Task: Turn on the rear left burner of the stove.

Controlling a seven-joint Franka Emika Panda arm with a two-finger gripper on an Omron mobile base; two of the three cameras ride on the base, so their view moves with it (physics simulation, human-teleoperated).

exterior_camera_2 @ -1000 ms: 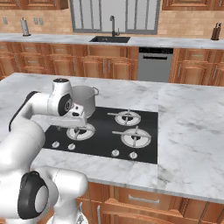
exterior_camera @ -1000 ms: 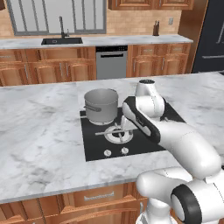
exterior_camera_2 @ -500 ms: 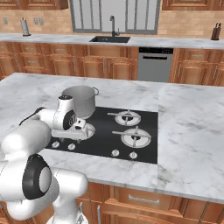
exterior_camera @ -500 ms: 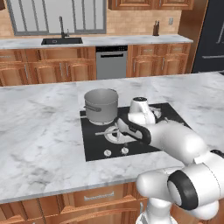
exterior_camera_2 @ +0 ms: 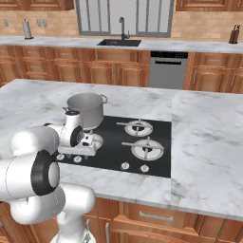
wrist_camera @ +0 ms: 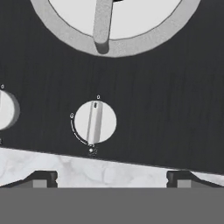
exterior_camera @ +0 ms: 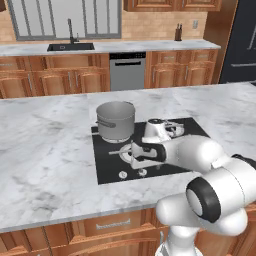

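The stove (exterior_camera: pixel 107 167) is a flat black sheet of glass set into the marble bench (exterior_camera: pixel 45 165). It has round burners with silver rings and thin grate arms, and a row of small white round knobs along its front edge. A grey metal pot (exterior_camera: pixel 115 120) sits on the stove's back left corner, right on top of the rear left burner (exterior_camera_2: pixel 90 127), so almost none of that burner can be seen.

The end effector (wrist_camera: pixel 112 178) hangs low over the front left part of the stove, just above the knob row. Its two dark fingertips (wrist_camera: pixel 43 177) stand wide apart and hold nothing. Between them, a little farther in on the stove, lies one white knob (wrist_camera: pixel 95 122). The raised bar on this knob points straight up toward a small "0" mark. A thin white curved line runs round the knob's left side. Another knob (wrist_camera: pixel 7 110) peeks in beside it. Past the knobs is the silver ring of the front left burner (wrist_camera: pixel 109 26).
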